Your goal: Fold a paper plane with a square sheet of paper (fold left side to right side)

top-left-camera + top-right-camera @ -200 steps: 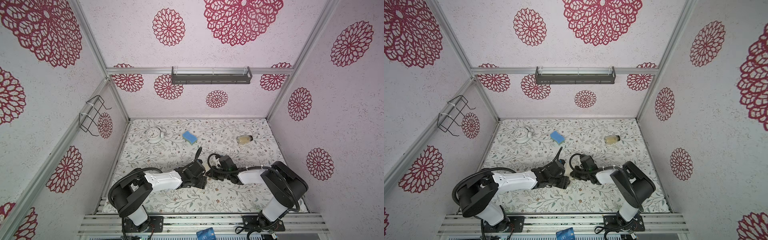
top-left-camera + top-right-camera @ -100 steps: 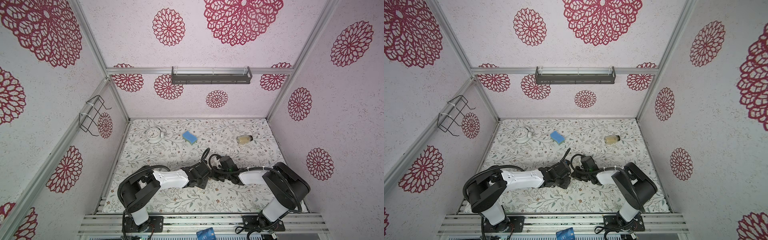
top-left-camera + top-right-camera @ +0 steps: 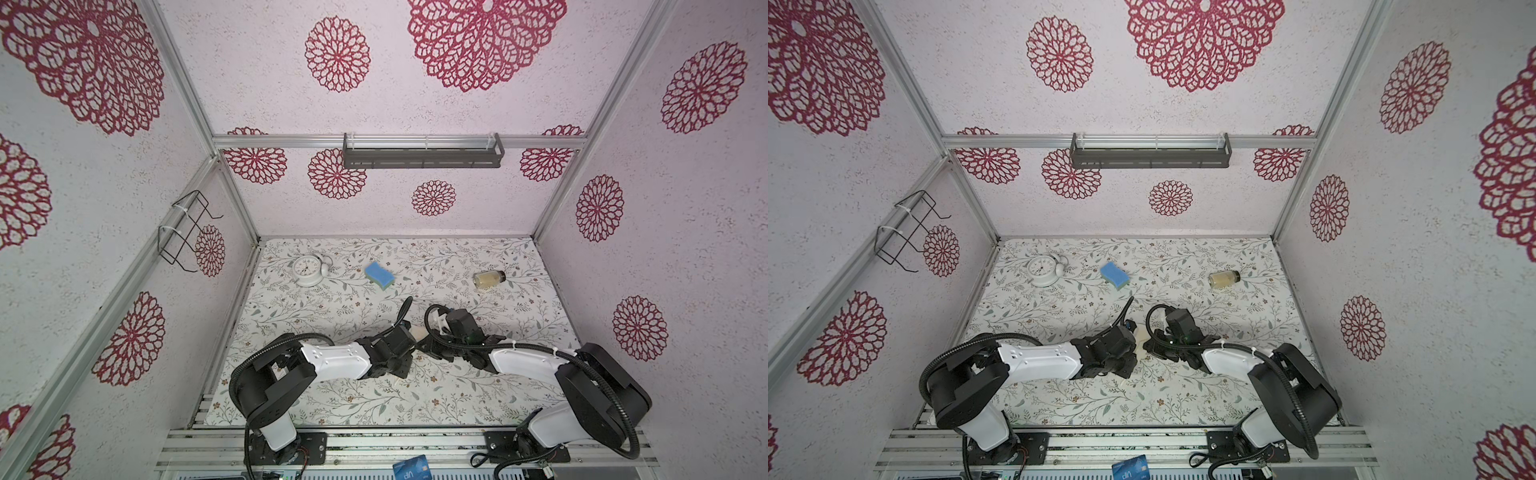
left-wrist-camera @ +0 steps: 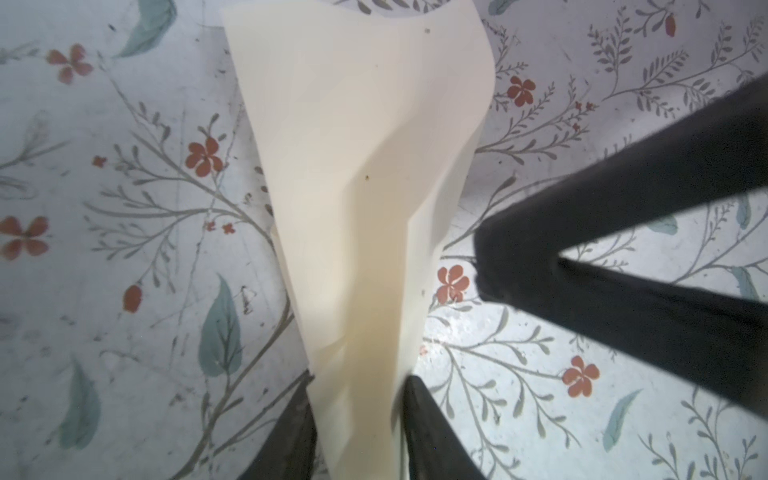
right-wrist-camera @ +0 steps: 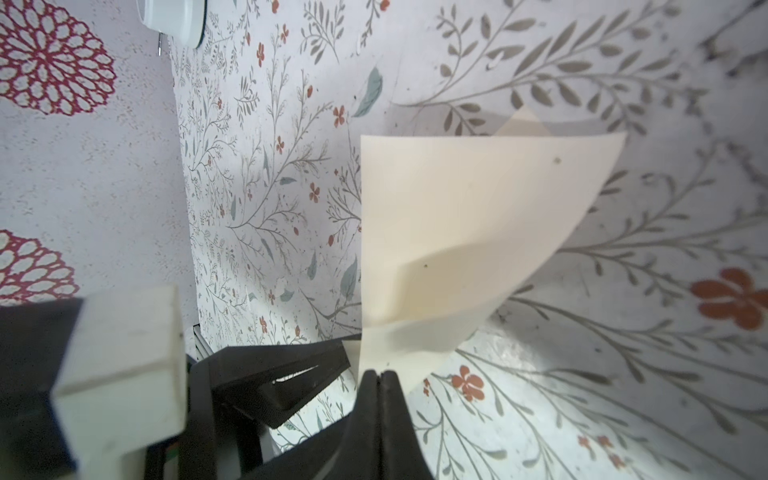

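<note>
Square sheet of paper [image 5: 457,216] lifted near mid-counter, bowed between the two arms.
It curls above the floral counter [image 3: 332,307]. One edge is just beside the clenched right fingers [image 5: 390,411], which hold nothing. The left fingers [image 4: 436,440] stand apart on either side of another part of it, and I cannot tell whether they grip. The sheet looks light, limp and easily creased, so it probably wants gentle holds near edges or corners to keep it from buckling or tearing.
</note>
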Tool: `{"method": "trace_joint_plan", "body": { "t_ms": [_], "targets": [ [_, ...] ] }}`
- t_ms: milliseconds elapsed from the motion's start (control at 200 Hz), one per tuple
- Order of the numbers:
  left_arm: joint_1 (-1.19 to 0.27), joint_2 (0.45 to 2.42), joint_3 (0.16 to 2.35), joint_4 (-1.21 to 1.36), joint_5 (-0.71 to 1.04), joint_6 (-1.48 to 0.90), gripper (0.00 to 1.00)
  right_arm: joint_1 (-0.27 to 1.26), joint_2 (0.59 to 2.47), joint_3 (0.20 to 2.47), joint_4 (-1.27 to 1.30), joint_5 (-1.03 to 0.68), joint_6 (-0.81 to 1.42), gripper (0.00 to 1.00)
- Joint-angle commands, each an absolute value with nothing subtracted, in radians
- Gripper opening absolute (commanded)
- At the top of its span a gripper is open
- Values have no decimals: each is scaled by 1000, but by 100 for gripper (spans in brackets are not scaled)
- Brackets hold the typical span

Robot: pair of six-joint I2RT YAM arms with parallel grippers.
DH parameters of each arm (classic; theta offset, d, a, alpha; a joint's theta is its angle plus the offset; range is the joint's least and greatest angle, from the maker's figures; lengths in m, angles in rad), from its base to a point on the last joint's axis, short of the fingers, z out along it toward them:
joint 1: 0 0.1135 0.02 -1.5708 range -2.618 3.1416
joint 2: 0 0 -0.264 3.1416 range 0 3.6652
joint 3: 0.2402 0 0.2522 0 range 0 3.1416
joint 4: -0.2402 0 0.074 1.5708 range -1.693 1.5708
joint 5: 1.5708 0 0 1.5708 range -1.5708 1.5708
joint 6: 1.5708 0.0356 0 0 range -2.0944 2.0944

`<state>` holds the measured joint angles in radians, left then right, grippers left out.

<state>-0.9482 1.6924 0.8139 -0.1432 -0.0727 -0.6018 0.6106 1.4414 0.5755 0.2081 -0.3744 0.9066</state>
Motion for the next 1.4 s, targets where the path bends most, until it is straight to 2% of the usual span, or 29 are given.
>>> {"method": "trace_joint_plan", "body": {
  "t_ms": [0, 300, 1391],
  "targets": [
    [-932, 1684, 781, -154, -41, -601, 32, 607, 1396, 576, 162, -374, 866, 0],
    [-909, 1678, 765, -118, -17, -589, 26, 611, 1392, 552, 165, -408, 843, 0],
    [-891, 1699, 753, -96, 3, -577, 21, 684, 1600, 661, 182, -375, 778, 0]
  ]
}}
